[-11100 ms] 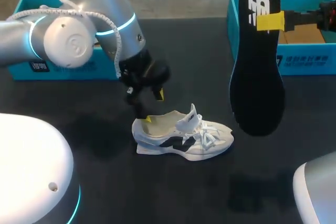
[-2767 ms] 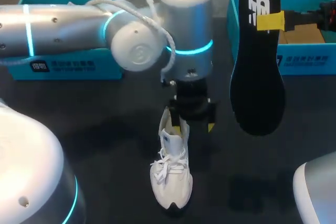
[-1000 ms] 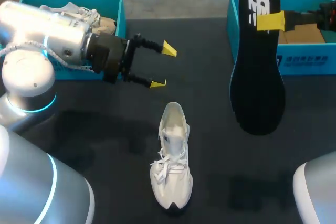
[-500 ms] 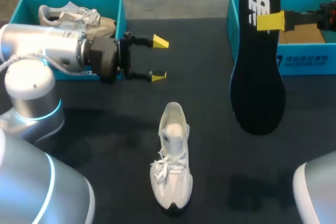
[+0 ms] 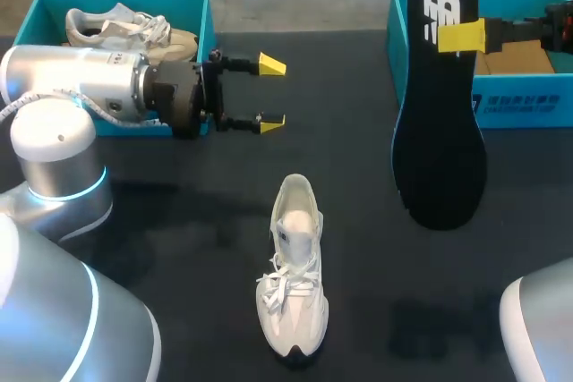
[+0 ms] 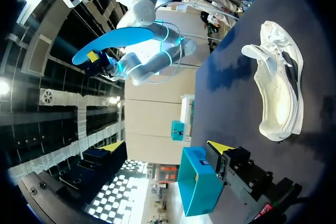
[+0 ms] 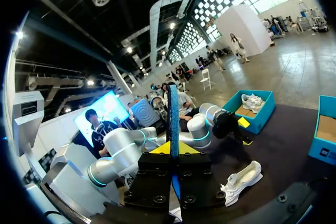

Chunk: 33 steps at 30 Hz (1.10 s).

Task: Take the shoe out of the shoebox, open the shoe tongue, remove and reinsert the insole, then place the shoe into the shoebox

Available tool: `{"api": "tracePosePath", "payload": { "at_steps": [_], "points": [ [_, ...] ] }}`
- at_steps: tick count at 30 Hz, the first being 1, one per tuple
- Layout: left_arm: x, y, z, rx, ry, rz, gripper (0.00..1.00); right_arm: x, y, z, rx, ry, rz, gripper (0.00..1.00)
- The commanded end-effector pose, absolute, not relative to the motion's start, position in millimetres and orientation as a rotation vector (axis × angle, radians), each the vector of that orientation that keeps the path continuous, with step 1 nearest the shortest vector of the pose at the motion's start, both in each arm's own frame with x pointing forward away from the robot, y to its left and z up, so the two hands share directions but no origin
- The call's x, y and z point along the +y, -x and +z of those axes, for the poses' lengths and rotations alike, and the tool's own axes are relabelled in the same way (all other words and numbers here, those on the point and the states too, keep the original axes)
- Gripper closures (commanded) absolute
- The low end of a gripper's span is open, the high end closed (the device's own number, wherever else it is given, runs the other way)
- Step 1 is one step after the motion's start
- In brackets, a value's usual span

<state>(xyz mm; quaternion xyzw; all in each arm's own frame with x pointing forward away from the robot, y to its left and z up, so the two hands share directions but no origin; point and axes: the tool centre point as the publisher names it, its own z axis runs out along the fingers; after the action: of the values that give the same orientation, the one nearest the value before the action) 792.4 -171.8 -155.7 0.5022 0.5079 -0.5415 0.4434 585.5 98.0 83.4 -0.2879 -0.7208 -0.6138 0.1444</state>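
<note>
The white lace-up sneaker (image 5: 292, 279) lies on the black table (image 5: 430, 310) at lower centre, its mouth gaping. It looks light, with a soft upper that would buckle, so the firmer heel collar seems the best hold. The thin black foam insole (image 5: 439, 131), probably floppy, hangs at upper right, pinched by the right gripper (image 5: 461, 36). The left gripper (image 5: 269, 93), upper left of centre, stands spread and empty. There are two sneakers, the second sneaker (image 5: 121, 26) inside the left teal cardboard shoebox (image 5: 192, 15). There are two boxes, counting the right teal shoebox (image 5: 537, 100), and one insole.
</note>
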Motion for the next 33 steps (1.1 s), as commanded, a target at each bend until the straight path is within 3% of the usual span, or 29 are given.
{"api": "tracePosePath", "payload": {
  "at_steps": [1, 14, 33],
  "points": [
    [-173.0, -792.9, -156.0, 1.257, -1.246, -1.342, 0.00, 100.3, -589.1, 85.5, -2.081, 0.829, -1.759, 1.00],
    [-173.0, -792.9, -156.0, 1.257, -1.246, -1.342, 0.00, 107.1, -692.3, 63.6, -1.792, 0.935, -1.496, 1.00],
    [-173.0, -792.9, -156.0, 1.257, -1.246, -1.342, 0.00, 102.3, -757.5, 21.7, -1.601, 1.086, -1.258, 1.00]
  ]
}}
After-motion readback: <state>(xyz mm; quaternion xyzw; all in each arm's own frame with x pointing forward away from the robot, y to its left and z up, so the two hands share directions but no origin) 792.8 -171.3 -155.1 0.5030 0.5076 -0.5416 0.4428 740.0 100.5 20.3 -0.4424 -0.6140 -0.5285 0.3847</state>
